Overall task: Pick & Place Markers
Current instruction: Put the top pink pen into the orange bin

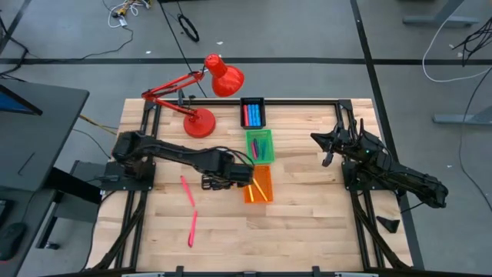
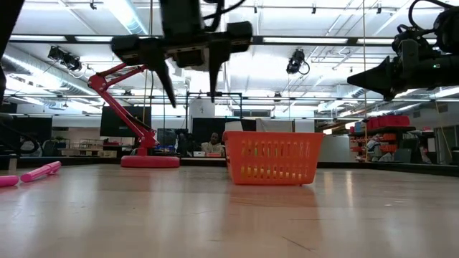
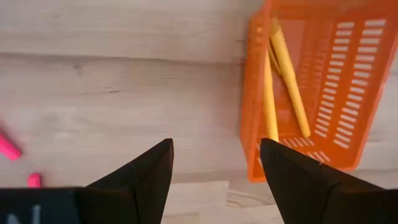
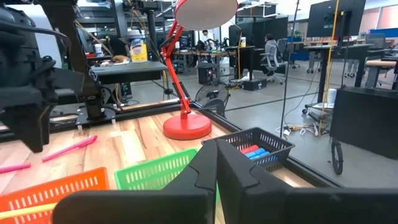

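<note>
Left end effector (image 1: 247, 175) released, empty, hovering just beside the orange basket (image 1: 259, 185), which holds two yellow markers (image 3: 289, 78). Two pink markers (image 1: 190, 209) lie on the table (image 1: 307, 215). Right end effector (image 1: 329, 146) clenched, empty, parked at right edge. No readable labels.

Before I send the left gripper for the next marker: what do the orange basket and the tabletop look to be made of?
The orange basket looks like moulded plastic: uniform bright colour, thin walls cut with regular slots, slightly glossy. The tabletop looks like light wood, probably butcher-block style: parallel strips with visible grain and a smooth, faintly reflective finish. The left gripper hangs open beside the basket.
</note>
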Tool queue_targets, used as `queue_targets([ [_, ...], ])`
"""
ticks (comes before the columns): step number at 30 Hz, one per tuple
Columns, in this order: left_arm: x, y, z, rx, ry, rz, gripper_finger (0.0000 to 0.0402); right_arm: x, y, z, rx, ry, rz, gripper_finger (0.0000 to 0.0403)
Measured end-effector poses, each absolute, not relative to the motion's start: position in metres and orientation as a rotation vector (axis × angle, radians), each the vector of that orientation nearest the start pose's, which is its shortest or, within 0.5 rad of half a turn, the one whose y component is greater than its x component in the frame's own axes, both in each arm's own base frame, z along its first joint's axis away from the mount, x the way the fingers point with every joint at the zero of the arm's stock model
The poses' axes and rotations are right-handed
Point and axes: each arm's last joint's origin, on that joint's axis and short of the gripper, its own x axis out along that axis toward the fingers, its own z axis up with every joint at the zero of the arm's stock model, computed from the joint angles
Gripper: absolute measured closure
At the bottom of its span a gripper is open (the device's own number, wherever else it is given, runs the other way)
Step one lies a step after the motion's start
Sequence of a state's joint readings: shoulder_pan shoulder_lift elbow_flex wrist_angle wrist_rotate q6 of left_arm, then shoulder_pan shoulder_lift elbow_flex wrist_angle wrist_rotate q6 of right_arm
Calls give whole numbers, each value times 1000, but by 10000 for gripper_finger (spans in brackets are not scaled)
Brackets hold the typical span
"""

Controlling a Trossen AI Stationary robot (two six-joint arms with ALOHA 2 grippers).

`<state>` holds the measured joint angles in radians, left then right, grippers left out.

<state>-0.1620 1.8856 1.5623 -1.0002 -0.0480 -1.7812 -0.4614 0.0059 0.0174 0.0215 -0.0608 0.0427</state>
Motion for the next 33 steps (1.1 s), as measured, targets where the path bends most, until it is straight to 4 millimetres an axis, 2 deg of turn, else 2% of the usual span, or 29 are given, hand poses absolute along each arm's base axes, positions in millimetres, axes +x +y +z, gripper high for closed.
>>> queue_targets([
  [21, 263, -81, 230, -1613, 988, 1241, 154, 88, -42, 171, 34, -40, -399, 392],
  [28, 231, -75, 218, -1646, 1027, 1263, 154, 88, -42, 171, 34, -40, -399, 392],
  [33, 217, -72, 211, -1665, 1056, 1269, 154, 88, -42, 171, 34, -40, -399, 392],
])
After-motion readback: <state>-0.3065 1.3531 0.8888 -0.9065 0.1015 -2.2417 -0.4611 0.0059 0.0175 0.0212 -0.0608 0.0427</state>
